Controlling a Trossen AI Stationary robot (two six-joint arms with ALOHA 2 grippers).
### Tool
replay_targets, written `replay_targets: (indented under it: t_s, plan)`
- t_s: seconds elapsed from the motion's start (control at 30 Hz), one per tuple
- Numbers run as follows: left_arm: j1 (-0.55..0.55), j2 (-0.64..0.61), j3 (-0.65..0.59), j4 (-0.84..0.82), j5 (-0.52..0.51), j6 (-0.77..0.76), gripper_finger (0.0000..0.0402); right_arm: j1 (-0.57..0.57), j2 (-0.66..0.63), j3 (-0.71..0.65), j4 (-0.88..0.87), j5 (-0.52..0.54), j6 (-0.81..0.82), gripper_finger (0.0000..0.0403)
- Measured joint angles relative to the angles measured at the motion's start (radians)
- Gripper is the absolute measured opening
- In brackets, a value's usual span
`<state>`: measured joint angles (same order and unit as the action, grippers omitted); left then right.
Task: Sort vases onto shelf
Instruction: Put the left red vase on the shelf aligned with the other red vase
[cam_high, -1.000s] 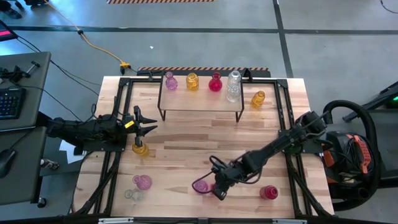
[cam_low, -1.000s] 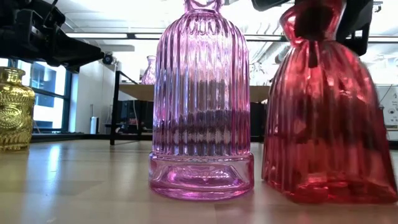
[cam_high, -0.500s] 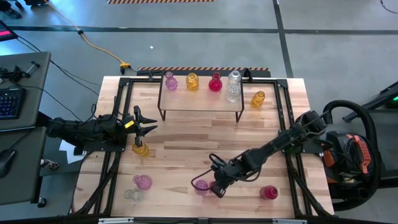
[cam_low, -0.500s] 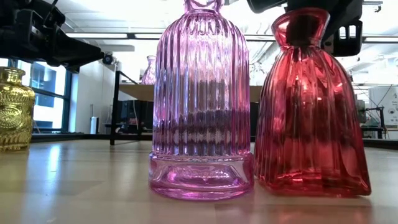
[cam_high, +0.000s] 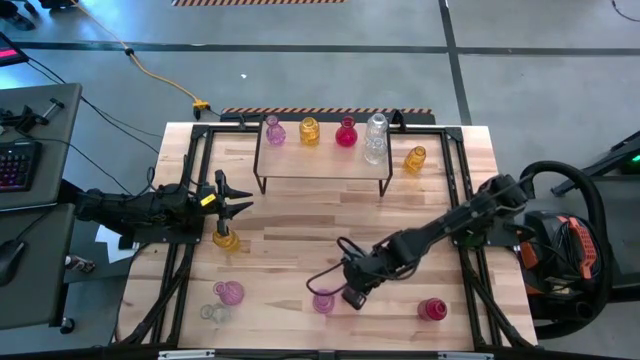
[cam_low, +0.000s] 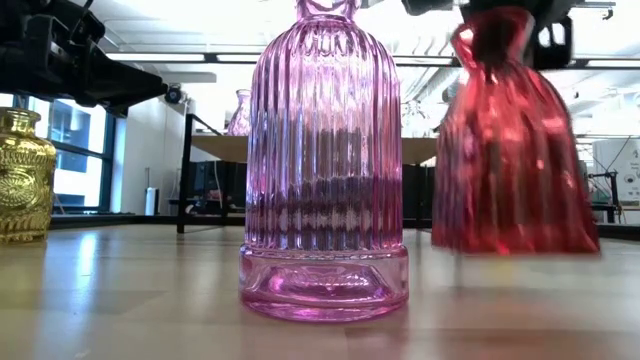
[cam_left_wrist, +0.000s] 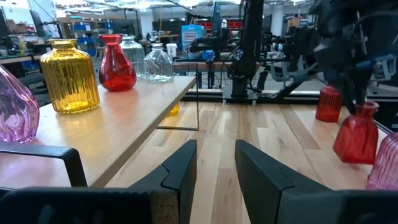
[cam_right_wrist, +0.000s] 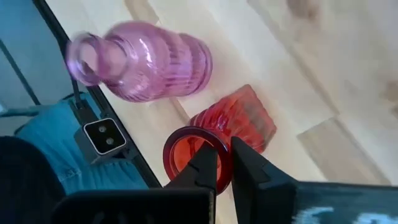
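Right wrist view, fingers (cam_right_wrist: 224, 165) pinching red vase (cam_right_wrist: 231, 127) rim

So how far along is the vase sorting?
Five vases stand on the shelf. The right gripper is shut on a red vase, lifted off the table. Not yet shelved: an amber vase beside the shelf, a yellow vase near the waiting left gripper, two pink vases, a clear vase, another red one.

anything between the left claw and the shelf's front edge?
Only bare wooden tabletop, per the high view, between the left claw and the light-wood wire-legged shelf.
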<state>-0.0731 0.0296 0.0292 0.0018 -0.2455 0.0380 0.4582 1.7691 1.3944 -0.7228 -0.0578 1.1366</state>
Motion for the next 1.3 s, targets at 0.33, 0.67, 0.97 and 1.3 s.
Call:
replay_targets:
  t_s: [0.33,0.67,0.97,1.3]
  plan:
    - [0.000,0.000,0.000,0.000,0.000,0.000,0.0100,-0.103,-0.002,0.257,-0.340,0.027,-0.174,0.0001]
    - [0.000,0.000,0.000,0.000,0.000,0.000,0.0100,-0.269,-0.002,0.444,-0.529,0.030,-0.353,0.0001]
    - [0.000,0.000,0.000,0.000,0.000,0.000,0.0100,-0.449,-0.002,0.585,-0.637,0.069,-0.489,0.0000]
    - [0.000,0.000,0.000,0.000,0.000,0.000,0.0100,-0.645,-0.003,0.621,-0.643,0.114,-0.628,0.0000]
